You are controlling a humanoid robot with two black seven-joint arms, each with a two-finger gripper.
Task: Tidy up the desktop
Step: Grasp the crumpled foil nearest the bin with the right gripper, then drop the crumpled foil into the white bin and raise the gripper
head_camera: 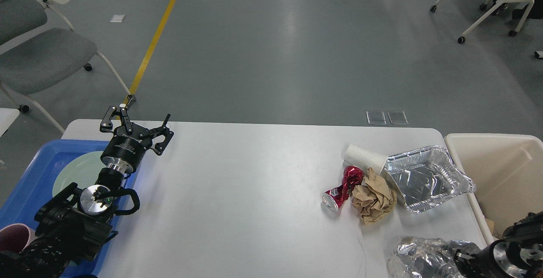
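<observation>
The white desktop [254, 193] carries a cluster of litter at its right: a crushed red can [340, 189], a crumpled brown paper ball [373, 198], a tipped white paper cup [364, 155] and an empty foil tray [428, 178]. A crumpled clear plastic wrap [424, 257] lies at the near right edge, and my right gripper [460, 256] grips its right side, low in the view and partly cut off. At the far left corner, my left gripper [138, 116] hovers open and empty above the desktop's edge.
A cream bin [496, 172] stands off the right edge of the desktop. A blue tray [25, 184] at the left holds a pale green plate [80, 168] and a pink cup [12, 235]. Chairs stand on the floor beyond.
</observation>
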